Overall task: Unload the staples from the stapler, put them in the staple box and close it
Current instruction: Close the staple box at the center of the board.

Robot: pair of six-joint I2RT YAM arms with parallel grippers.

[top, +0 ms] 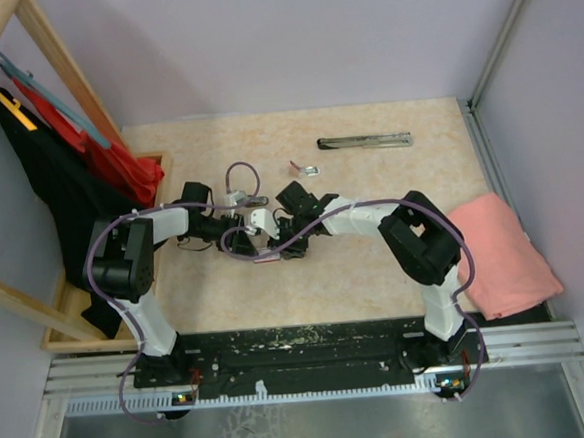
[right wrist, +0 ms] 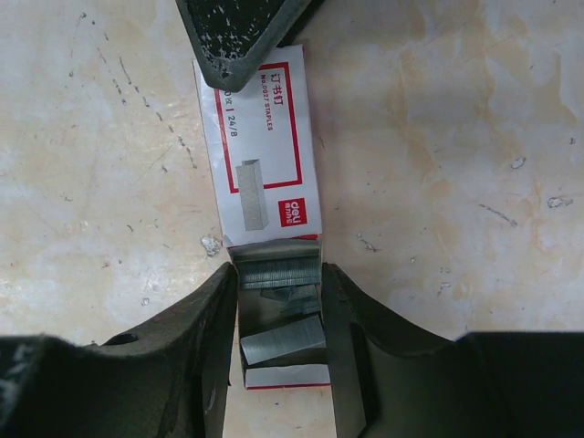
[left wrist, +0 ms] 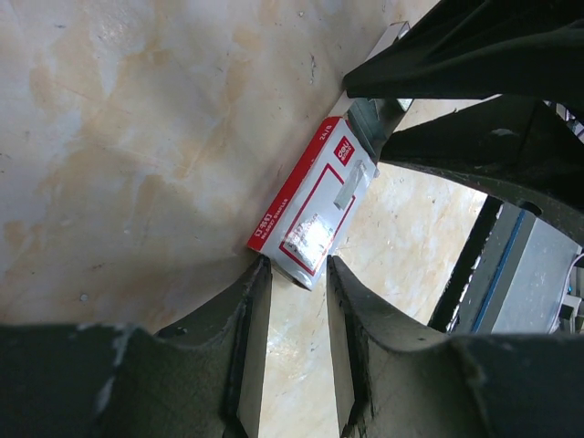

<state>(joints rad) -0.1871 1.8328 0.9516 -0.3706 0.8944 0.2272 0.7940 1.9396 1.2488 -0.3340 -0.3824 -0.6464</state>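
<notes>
Right gripper [right wrist: 276, 278] clamps the sides of the open tray [right wrist: 285, 376], and the staples [right wrist: 283, 338] lie right between its fingers, short grey strips set crosswise. From there the box [right wrist: 265, 137] runs lengthwise straight away to the left gripper [left wrist: 297, 269], which is pinched shut on its far end. Judging by that, the right arm is nearer the staples, which sit on the jaws' own axis.

the red-and-white staple box [right wrist: 265, 146] bears the chinese characters "订书钉", the word "staples" after a "no." code too small to read, "24/6" near its edge, and a white "deli" logo on a red patch beside the printed staple drawing.
</notes>
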